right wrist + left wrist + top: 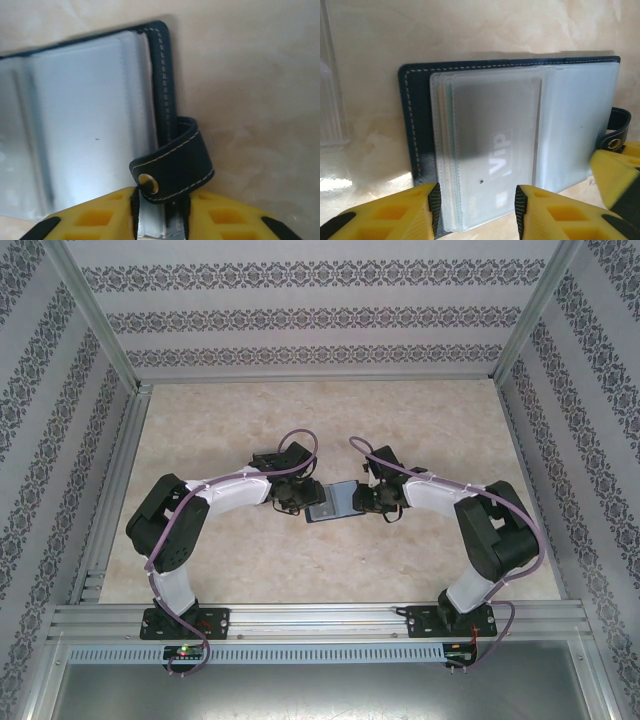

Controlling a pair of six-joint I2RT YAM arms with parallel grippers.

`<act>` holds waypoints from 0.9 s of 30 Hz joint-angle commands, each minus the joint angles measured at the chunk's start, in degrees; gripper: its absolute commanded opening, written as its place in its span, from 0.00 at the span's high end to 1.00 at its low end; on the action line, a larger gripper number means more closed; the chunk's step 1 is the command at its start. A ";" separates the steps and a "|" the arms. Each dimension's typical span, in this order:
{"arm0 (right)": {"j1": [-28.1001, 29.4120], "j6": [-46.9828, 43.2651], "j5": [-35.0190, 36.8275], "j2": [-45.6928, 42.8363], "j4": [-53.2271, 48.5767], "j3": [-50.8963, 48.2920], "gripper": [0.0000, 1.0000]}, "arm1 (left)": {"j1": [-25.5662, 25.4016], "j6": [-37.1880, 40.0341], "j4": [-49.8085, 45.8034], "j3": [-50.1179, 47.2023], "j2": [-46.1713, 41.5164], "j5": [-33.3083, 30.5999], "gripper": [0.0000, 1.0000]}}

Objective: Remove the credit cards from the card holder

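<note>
The dark card holder [332, 502] lies open on the table between my two grippers, its clear plastic sleeves facing up. A grey credit card [495, 130] marked "VIP" shows through the top sleeve, inside the stitched cover [412, 125]. My left gripper [477, 207] is open, its fingers standing over the near edge of the sleeves, one on each side of that card. My right gripper [160, 215] is closing on the holder's edge [162, 75], just below the curled closure tab [175, 162] with its snap. One finger [615, 170] of the right gripper shows beside the tab [619, 131] in the left wrist view.
The beige marbled table [330, 420] is boxed in by patterned walls and aluminium rails [310, 618] along the near edge. Something clear and ribbed [330, 100] sits at the left of the left wrist view. Both arms [230, 490] [440, 495] reach in toward the table's middle.
</note>
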 commanded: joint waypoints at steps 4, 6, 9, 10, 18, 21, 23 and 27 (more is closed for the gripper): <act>0.38 -0.02 -1.19 0.90 1.86 -1.34 0.82 | -1.18 1.19 1.32 1.53 0.91 0.38 0.56; 0.64 0.28 -1.29 0.84 2.13 -1.70 0.85 | -1.17 1.25 1.43 1.62 1.21 0.38 0.56; 0.87 0.54 -1.37 0.84 2.21 -1.97 0.85 | -1.17 1.36 1.34 1.96 1.87 0.38 0.56; 1.00 0.58 -1.29 0.80 2.24 -2.06 0.85 | -1.17 1.40 1.19 2.04 2.14 0.38 0.56; 1.27 0.75 -1.10 0.71 2.15 -2.06 0.84 | -1.17 1.76 -1.51 2.77 2.51 -2.59 0.57; 1.36 0.81 -1.19 1.10 2.21 -2.06 0.84 | -1.17 1.49 -2.26 2.63 2.28 -3.85 0.58; 1.44 0.80 -1.27 1.41 2.33 -2.06 0.84 | -1.17 1.40 -2.00 2.17 1.84 -4.34 0.58; 1.56 0.91 -1.31 1.92 2.57 -2.06 0.84 | -1.17 1.24 -2.95 2.30 1.96 -5.13 0.58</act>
